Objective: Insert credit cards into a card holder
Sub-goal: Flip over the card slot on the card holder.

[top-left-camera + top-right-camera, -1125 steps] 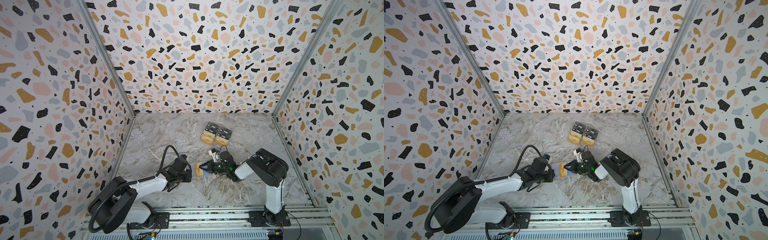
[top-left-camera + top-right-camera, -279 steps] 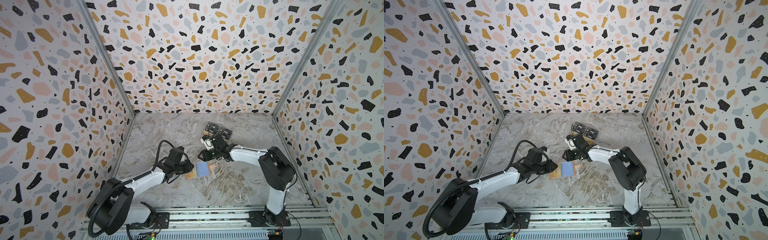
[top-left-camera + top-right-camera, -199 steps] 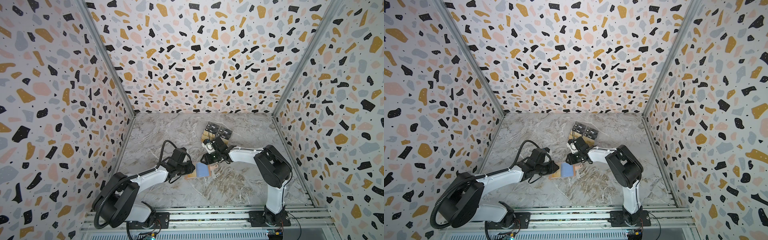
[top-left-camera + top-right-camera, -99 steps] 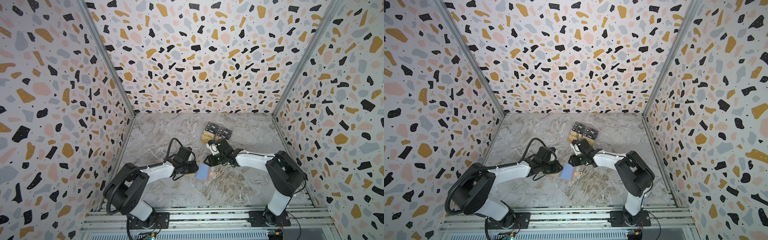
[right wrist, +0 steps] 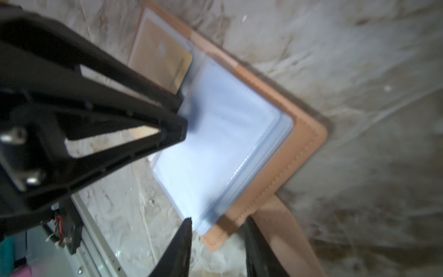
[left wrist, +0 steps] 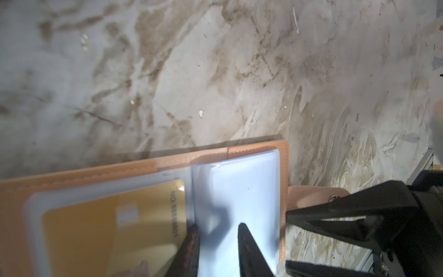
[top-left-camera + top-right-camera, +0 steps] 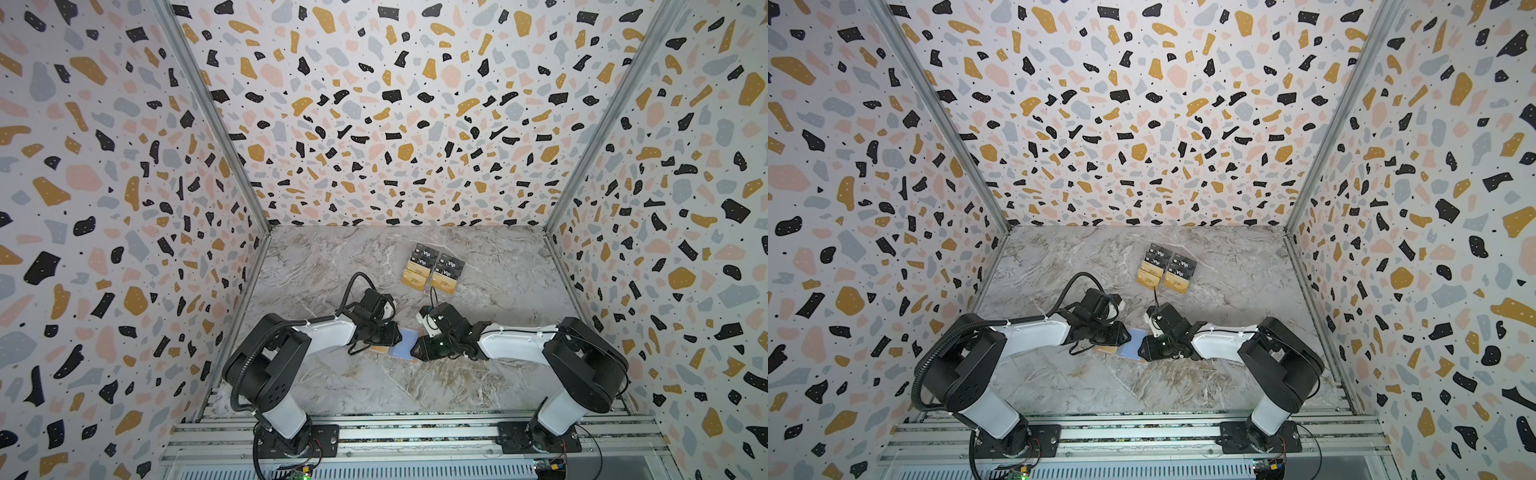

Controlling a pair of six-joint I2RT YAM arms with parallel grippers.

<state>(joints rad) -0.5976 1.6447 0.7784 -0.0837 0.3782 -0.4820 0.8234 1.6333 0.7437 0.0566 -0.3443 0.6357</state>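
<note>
The card holder (image 7: 402, 348) (image 7: 1132, 343) lies open on the marble floor, peach cover down and pale blue sleeves (image 6: 239, 191) up. One gold credit card (image 6: 115, 223) (image 5: 165, 60) sits in a sleeve on its left half. My left gripper (image 6: 217, 227) (image 7: 394, 335) rests over the sleeves near the spine, jaws apart, nothing between them. My right gripper (image 5: 219, 221) (image 7: 417, 352) is open, its tips straddling the holder's right edge beside the snap strap (image 6: 311, 199). More gold credit cards (image 7: 415, 279) (image 7: 1149, 279) stand at the back.
A clear tiered stand (image 7: 454, 272) at the back holds black "Vip" cards (image 7: 426, 253) above the gold ones. Terrazzo walls close three sides. An aluminium rail (image 7: 415, 436) with both arm bases runs along the front.
My right gripper has come from the card stand toward the front to the holder's right edge. My left gripper has slid right onto the sleeves and its jaws have widened.
</note>
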